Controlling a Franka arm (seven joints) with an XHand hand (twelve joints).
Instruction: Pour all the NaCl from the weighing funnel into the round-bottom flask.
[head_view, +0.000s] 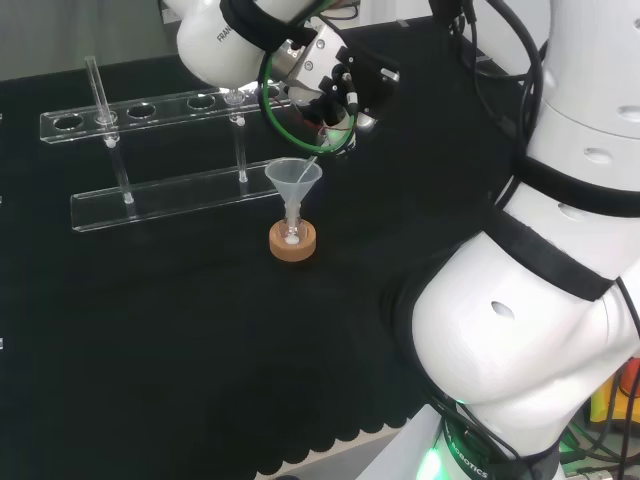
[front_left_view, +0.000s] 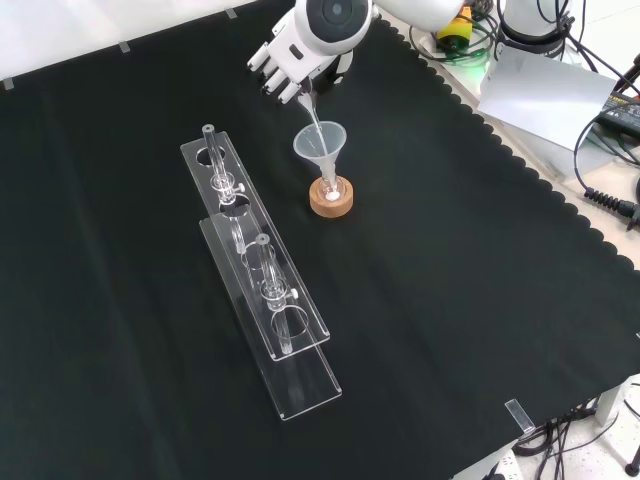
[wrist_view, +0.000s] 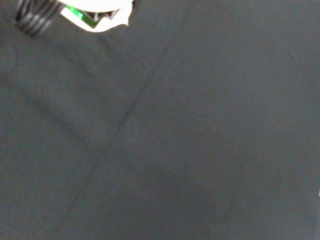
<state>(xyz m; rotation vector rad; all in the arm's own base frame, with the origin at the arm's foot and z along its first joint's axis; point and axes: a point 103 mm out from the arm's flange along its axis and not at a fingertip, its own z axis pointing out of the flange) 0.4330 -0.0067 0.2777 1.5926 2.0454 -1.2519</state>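
The hand (front_left_view: 290, 55) has its fingers (front_left_view: 272, 78) curled, pinching the weighing funnel (front_left_view: 311, 112) – a thin clear piece, hard to see – over the funnel (front_left_view: 319, 147) in the flask (front_left_view: 330, 188), whose glass is barely visible.

Clear conical funnel (front_left_view: 319, 142) seated upright in the neck of the round-bottom flask (front_left_view: 329, 190), which rests on a cork ring stand (front_left_view: 331, 201). Weighing funnel (front_left_view: 311, 113), a slender clear piece, tilted steeply with its lower tip inside the conical funnel's mouth. White material visible in the flask's bulb.
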